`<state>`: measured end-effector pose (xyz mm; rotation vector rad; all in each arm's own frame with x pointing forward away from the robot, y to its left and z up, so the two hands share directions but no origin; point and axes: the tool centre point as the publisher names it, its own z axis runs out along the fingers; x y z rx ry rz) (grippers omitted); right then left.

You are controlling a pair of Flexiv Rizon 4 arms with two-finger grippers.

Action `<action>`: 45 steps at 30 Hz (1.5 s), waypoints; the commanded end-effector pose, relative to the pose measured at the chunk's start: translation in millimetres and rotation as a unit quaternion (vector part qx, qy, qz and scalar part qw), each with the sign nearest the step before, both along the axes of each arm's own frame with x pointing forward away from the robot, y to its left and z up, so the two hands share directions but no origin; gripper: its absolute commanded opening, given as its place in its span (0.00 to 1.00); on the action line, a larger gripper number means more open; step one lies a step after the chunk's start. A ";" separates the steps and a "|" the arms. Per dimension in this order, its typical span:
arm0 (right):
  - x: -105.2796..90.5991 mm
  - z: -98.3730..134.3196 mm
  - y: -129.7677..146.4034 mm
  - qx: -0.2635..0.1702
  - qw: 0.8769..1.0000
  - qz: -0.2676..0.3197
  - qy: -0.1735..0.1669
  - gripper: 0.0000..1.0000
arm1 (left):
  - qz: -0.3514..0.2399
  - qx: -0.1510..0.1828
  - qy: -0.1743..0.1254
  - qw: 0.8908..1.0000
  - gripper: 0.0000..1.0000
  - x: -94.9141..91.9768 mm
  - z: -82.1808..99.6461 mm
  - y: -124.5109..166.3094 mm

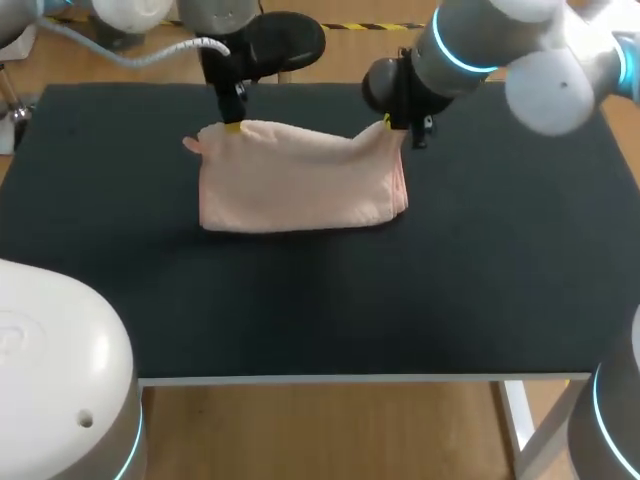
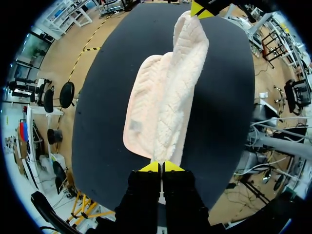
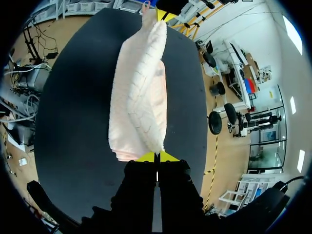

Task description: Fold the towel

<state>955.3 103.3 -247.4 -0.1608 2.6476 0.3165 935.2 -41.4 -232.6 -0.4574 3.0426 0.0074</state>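
The left gripper point(image 2: 161, 167) has its 2 yellow tips pressed together on a corner of the towel point(image 1: 300, 180), so it grips the cloth. The right gripper point(image 3: 157, 157) is closed the same way on the other far corner. Between the 2 grippers the held edge runs as a raised ridge, lifted high off the table point(image 1: 450, 290), while the rest of the pale pink cloth hangs down from it.

The towel hangs over the far half of the table, close to the far edge and slightly toward the left edge. It is well apart from both near corners.

The task looks partly done. Several layers show stacked at the towel's right end, so it seems to be doubled over at least once and is a compact rectangle, not a spread sheet. What seems left is to lower the towel to the table, lay it down square, let go and perhaps smooth it. Whether another fold is wanted after that cannot be told.

No container of any kind shows on the table.
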 end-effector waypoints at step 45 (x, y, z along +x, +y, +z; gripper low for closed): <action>67.6 -81.9 9.4 -0.024 0.998 -0.001 0.059 0.00 | 0.051 0.023 0.031 0.998 0.00 60.2 -85.2 16.3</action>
